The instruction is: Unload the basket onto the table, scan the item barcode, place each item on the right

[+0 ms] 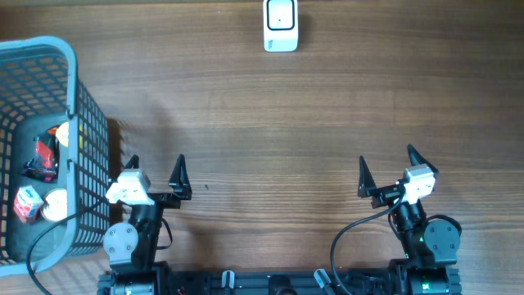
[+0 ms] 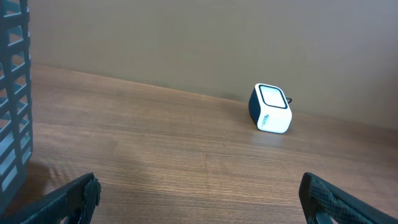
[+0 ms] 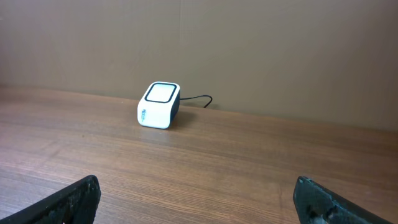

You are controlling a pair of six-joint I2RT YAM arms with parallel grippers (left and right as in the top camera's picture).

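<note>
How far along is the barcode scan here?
Nothing looks done: the small packaged items lie in the blue-grey plastic basket; the white box-shaped scanner stands alone. In hand: nothing; left gripper and right gripper are open, empty. Left: pick an item, present its barcode.

My left gripper [image 1: 156, 164] and right gripper [image 1: 386, 157] gape near the table's [image 1: 270, 131] front edge; scanner [image 1: 281, 25] at far edge, basket [image 1: 78, 123] at left edge.
</note>
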